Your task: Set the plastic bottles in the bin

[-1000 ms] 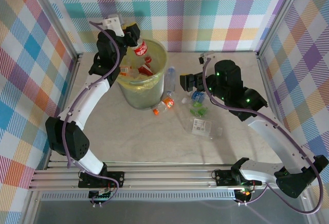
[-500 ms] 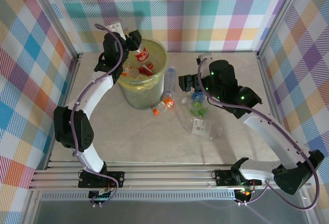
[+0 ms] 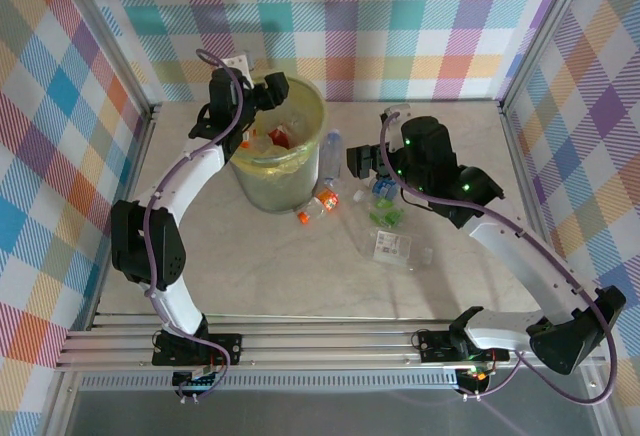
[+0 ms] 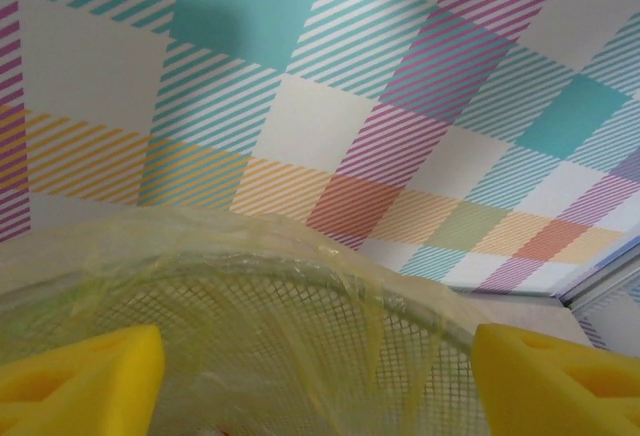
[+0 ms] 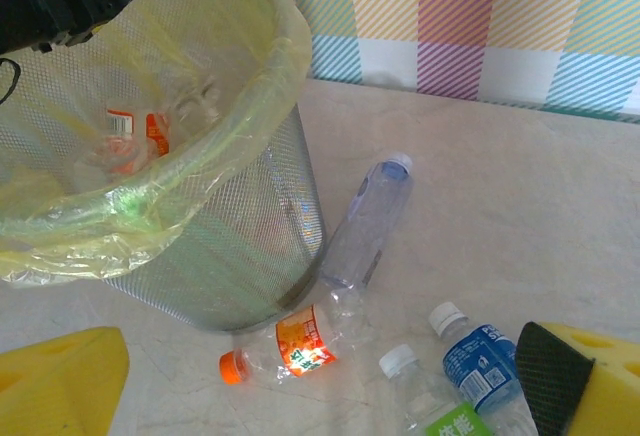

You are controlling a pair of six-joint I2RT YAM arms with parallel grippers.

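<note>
The left claw [image 3: 272, 86] is hovering over the far rim of the bin [image 3: 262, 188], its yellow pads spread wide with nothing between them. Just beneath it, the bag-lined mouth is holding several plastic bottles [image 3: 276, 136] that are already lying inside.

The right claw [image 3: 362, 161] is also standing fully spread and empty, hanging high over the loose bottles on the table [image 3: 280, 276]. Just ahead of it and below, an orange-labelled bottle [image 5: 300, 341] is lying on its side at the foot of the bin. Beyond that one, a clear bottle [image 5: 365, 221] is lying alongside the mesh wall. A blue-labelled bottle [image 5: 475, 361] and a green-labelled bottle [image 5: 445, 421] are sitting directly under the claw, close to one pad in view.

These bottles are looking empty, thin-walled and partly crushed, so they are probably going to feel very light and give way under a squeeze. They may also skid or roll on the smooth table. Closing across the short axis at the label band seems the safest hold, or up near the stiffer shoulder below the cap.
</note>
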